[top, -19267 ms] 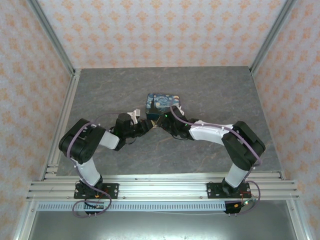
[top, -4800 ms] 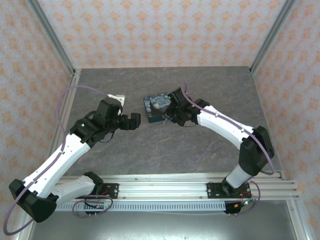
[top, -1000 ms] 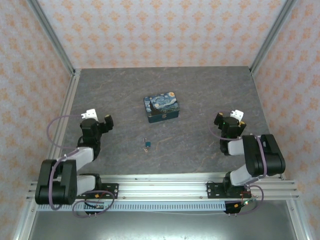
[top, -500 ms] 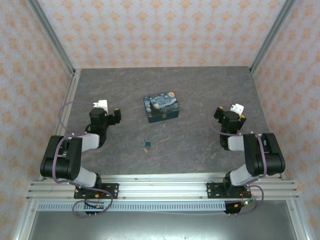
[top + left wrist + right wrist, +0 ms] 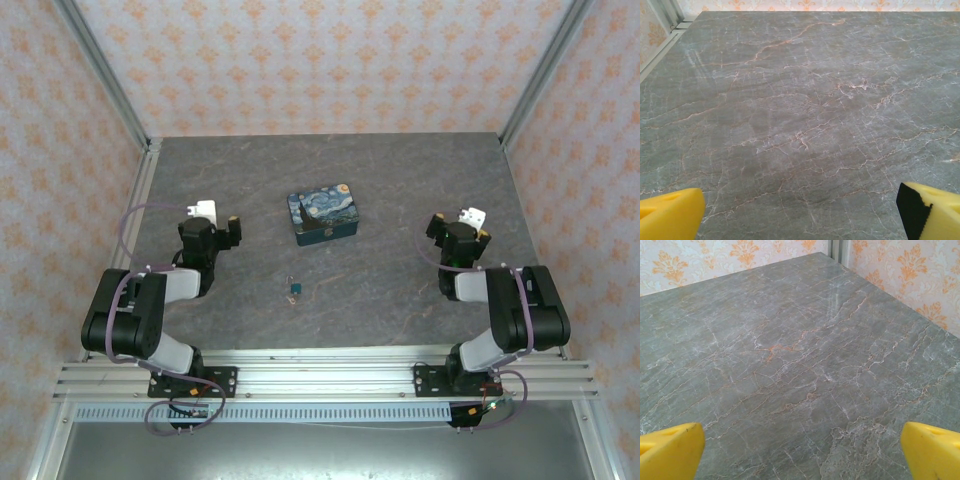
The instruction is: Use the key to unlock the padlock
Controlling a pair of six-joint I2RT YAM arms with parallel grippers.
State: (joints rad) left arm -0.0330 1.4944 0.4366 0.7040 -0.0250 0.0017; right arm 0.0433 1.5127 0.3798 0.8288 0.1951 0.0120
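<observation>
Top external view: the padlock [image 5: 295, 292] is being shown lying loose on the grey stone table [image 5: 420, 180], just below the centre of the frame, with a thin metal piece [image 5: 291, 280] touching its upper end; whether that piece is shackle or key cannot be told at this size. A blue-and-yellow tin [image 5: 325, 213] is being seen above the padlock, well apart from it. The left gripper [image 5: 224, 234] is being held at centre left and the right gripper [image 5: 455, 234] at centre right, both far from the padlock. In the wrist views, the yellow fingers [image 5: 670, 215] of the left gripper [image 5: 800, 220] and those of the right gripper [image 5: 800, 455] are being kept spread wide, with nothing being grasped between them
</observation>
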